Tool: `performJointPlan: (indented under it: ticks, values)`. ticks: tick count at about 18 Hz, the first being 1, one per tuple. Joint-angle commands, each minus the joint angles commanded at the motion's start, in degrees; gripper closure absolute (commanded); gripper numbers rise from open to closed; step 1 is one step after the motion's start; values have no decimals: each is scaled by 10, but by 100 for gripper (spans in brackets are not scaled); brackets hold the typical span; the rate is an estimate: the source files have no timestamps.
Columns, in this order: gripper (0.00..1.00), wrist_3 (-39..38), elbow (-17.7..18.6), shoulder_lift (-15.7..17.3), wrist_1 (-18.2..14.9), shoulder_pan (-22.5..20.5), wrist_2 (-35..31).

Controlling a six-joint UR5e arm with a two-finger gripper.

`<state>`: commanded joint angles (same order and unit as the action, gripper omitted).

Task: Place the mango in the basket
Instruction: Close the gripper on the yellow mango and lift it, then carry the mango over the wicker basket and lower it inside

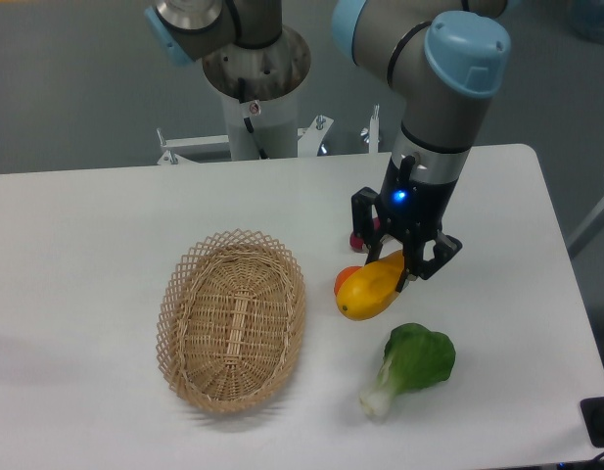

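The mango [368,292] is a smooth yellow-orange fruit right of the basket, its tapered end tilted up into my gripper [400,262]. The black fingers close around that upper end, so the gripper is shut on the mango. Its rounded lower end hangs clear of the table. The oval tan wicker basket [233,318] lies empty to the left of the mango, about a hand's width away, with its lacy rim facing up.
A round orange [345,278] peeks out just behind the mango's left side. A bit of a purple-red sweet potato [357,239] shows behind the gripper. A green leafy vegetable [413,362] lies in front of the mango. The arm's base stands at the back.
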<state>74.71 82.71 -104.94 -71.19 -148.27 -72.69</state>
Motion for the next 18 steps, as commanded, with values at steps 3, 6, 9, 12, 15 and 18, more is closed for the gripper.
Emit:
performJointPlan:
  ticks: [3,6,9,12,15,18]
  values:
    - [71,-10,6,0,2,2,-2]
    - [71,-27,8,3,3,13,-3]
    - [71,-62,24,11,8,25,-4]
    - [71,-116,54,18,48,53,-15]
    - [71,-164,88,17,108,102,-65]
    - [71,-213,123,14,144,147,-100]
